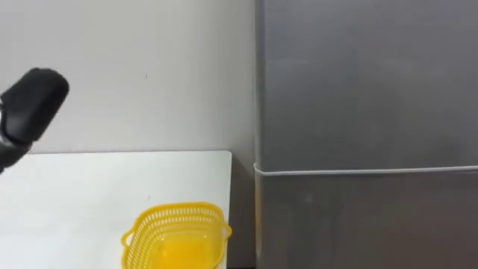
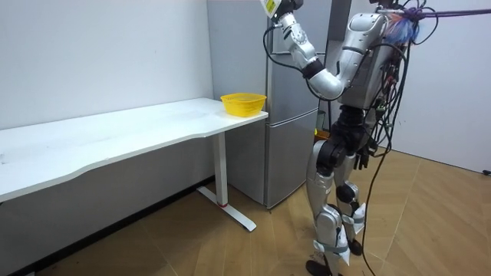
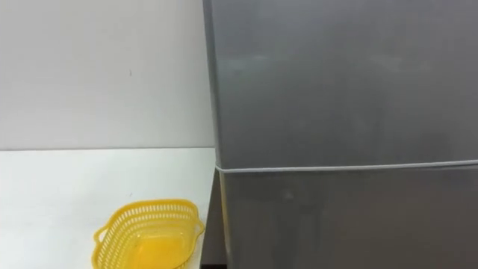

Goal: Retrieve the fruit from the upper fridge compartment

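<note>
A tall grey fridge (image 1: 366,82) stands straight ahead of me. Its upper door and lower door (image 1: 366,224) are both shut, with a thin pale seam between them. In the room view I stand close in front of the fridge (image 2: 288,153) with my left arm raised high. My left hand (image 2: 280,8) is up at the fridge's top corner, at the picture's upper edge. That hand's dark thumb (image 1: 30,104) shows at the far left of the left eye view.
A yellow plastic basket (image 1: 178,235) sits at the near right corner of a long white table (image 1: 89,194), just left of the fridge. A plain wall runs behind the table. Wooden floor lies around my feet.
</note>
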`<state>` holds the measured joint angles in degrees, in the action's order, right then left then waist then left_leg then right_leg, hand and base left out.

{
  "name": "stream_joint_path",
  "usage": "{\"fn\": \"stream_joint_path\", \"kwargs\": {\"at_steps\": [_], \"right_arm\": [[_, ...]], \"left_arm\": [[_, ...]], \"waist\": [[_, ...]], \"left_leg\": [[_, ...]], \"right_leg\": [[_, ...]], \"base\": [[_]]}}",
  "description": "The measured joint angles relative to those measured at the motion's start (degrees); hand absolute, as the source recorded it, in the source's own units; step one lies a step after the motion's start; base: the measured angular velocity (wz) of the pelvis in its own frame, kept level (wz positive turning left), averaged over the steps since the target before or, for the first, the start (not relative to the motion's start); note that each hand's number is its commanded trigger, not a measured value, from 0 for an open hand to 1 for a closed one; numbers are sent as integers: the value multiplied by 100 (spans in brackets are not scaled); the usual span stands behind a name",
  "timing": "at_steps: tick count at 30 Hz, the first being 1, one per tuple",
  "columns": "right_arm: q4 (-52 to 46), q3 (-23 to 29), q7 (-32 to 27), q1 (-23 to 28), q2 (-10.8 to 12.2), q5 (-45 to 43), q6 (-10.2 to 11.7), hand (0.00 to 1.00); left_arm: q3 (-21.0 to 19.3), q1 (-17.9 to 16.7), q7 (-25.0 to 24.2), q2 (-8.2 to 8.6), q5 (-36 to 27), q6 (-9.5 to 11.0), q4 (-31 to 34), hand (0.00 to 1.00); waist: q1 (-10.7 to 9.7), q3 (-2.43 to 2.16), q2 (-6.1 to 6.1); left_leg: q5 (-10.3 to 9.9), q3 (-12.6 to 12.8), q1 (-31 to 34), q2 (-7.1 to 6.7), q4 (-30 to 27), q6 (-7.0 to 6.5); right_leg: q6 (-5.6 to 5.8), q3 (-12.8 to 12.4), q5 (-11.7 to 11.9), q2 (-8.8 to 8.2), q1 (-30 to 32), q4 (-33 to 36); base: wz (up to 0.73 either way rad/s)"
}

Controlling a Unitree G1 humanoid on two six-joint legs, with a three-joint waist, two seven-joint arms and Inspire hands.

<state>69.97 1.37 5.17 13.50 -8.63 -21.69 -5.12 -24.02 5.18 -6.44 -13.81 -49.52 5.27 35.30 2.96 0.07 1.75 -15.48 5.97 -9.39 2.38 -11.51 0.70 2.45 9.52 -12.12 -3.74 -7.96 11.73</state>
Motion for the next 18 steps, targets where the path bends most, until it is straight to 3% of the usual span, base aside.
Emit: {"fn": "stream_joint_path", "kwargs": {"at_steps": [5,11,18], "right_arm": [[-118,2,102,-55,0,-35,-12,0],[-99,-4,181,-54,5,-139,-133,0],[-117,4,214,-94,2,-179,-258,0]], "left_arm": [[182,0,135,0,42,-75,-237,0],[586,1,345,0,684,-182,-289,0],[921,44,366,-45,1318,-457,-387,0]], "waist": [[-98,39,27],[-347,13,86],[-580,28,93]], "left_leg": [[0,-6,27,-3,-3,0],[0,-2,88,-3,0,0],[1,2,72,-6,6,-1]], "right_leg": [[0,-2,0,2,24,-9],[-2,-8,3,1,108,-4],[-2,-78,3,2,118,6]], "base": [[0],[0],[-4]]}}
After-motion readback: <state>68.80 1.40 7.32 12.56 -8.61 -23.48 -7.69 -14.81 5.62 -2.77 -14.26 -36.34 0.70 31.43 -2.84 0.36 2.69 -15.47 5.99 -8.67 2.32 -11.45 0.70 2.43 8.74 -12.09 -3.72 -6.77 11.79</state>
